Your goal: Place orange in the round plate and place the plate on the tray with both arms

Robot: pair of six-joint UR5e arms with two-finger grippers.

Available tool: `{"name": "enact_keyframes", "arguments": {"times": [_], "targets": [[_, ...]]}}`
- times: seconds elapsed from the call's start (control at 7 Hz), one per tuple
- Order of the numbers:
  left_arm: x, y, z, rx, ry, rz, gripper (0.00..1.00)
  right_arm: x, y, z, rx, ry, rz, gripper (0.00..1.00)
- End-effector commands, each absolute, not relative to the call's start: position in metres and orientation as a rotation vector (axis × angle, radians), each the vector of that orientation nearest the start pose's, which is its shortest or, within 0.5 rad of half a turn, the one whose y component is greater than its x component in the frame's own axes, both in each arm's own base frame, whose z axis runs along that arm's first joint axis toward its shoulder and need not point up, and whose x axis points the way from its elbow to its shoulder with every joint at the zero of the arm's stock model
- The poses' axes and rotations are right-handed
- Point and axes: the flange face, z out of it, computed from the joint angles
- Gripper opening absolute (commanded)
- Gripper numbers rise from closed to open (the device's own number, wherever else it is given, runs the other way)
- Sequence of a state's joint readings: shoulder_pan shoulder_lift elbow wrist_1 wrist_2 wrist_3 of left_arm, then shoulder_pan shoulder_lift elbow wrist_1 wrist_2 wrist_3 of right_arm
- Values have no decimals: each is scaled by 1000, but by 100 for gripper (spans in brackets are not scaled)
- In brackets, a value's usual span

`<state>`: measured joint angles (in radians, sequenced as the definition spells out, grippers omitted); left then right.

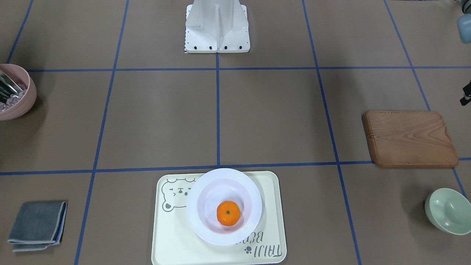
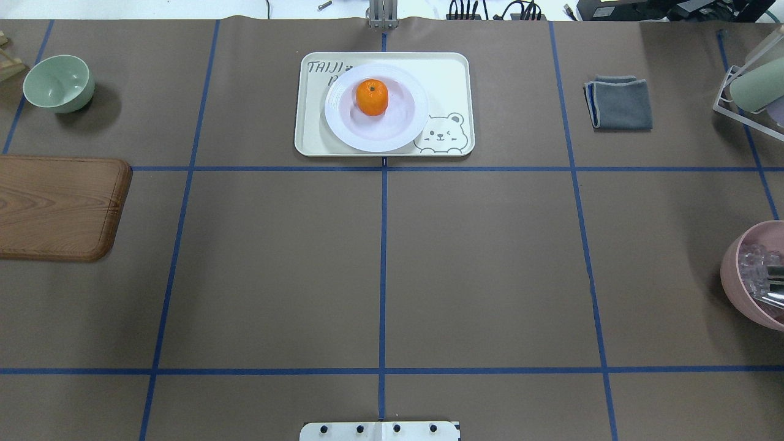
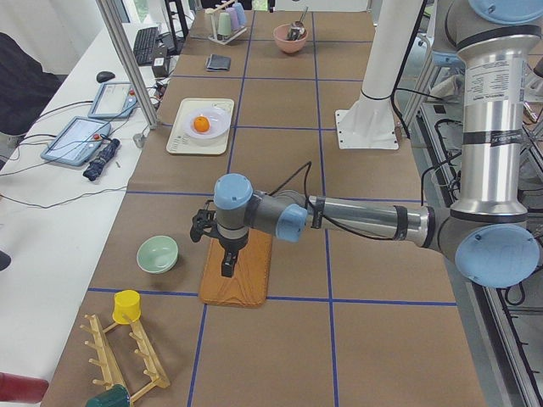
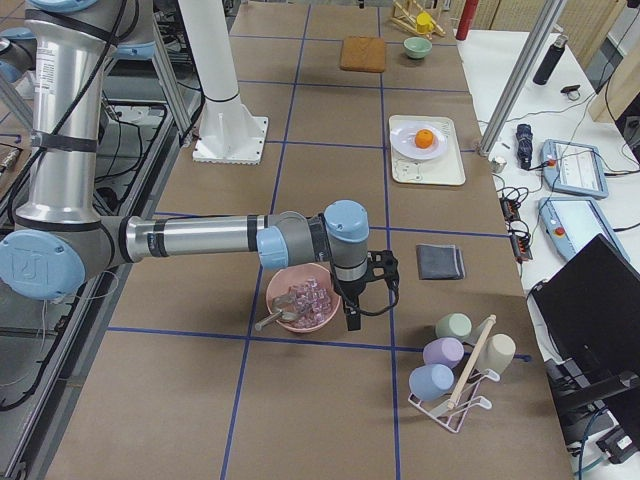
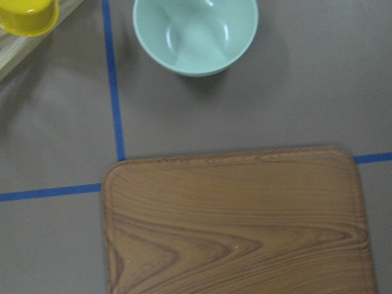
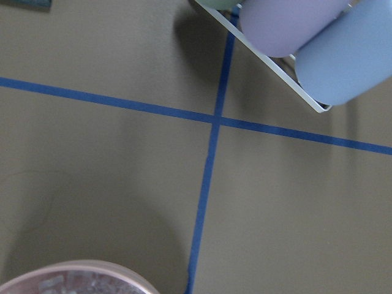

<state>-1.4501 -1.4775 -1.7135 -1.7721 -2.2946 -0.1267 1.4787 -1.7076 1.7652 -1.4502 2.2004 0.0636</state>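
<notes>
Left tool [image 3: 226, 264] and right tool [image 4: 352, 316] both point straight down, wide apart.

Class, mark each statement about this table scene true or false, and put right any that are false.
1. The orange lies in the round plate. True.
2. The left hand hangs over the wooden board. True.
3. The round plate sits on the wooden board. False: it sits on the tray.
4. The right hand grips the round plate. False: it is by the pink bowl, far from the plate.
</notes>
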Motion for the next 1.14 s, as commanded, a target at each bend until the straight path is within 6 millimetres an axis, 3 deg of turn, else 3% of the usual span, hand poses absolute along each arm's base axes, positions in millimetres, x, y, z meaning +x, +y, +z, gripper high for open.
{"name": "enact_keyframes", "arguments": {"times": [0.0,0.14,0.29,1.0], "targets": [[-37,-445,649,110,734,48,99,58,-481,620,3,-669,12,100],[-55,-440,658,92,752,-3,99,70,-488,609,-49,-726,66,100],[-63,-438,659,52,777,-40,99,75,-481,613,-65,-773,94,100],[-62,-436,663,41,775,-43,99,76,-474,626,-85,-794,109,100]]}}
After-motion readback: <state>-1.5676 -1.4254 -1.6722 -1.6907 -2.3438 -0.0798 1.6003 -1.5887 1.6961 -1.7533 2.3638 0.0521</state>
